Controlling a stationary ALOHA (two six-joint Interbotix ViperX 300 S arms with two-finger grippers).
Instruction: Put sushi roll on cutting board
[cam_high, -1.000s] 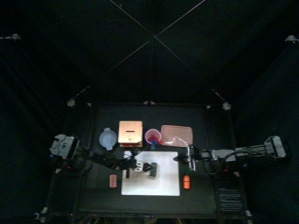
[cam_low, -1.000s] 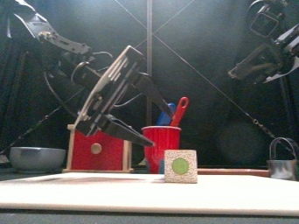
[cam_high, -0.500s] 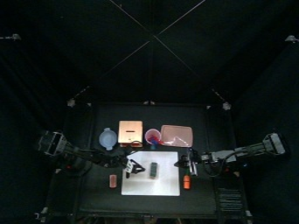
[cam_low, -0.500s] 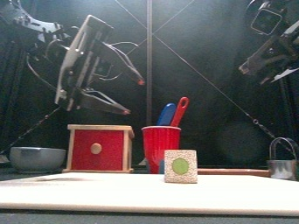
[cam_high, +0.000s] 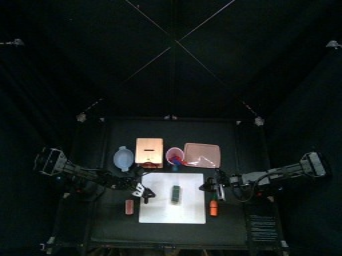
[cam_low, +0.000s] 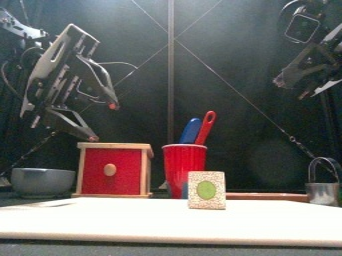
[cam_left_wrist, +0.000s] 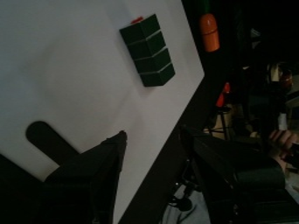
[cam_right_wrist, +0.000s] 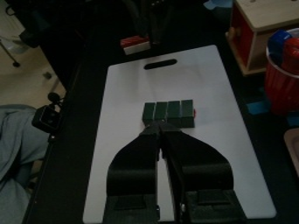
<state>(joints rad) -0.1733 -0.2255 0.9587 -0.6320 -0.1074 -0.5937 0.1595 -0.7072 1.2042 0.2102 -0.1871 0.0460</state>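
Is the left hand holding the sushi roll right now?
No. The sushi roll lies alone on the cutting board, clear of the open left hand.

The black surface (cam_high: 100, 228) at mid-frame carries the white cutting board (cam_high: 191, 207), a pink tray (cam_high: 202, 154) above it, a grey bowl (cam_high: 123, 159) at left.

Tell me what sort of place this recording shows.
Probably a robot test pen set up as a toy kitchen: black curtains all round a small table, a white cutting board with the sushi roll on it, and a red cup of utensils.
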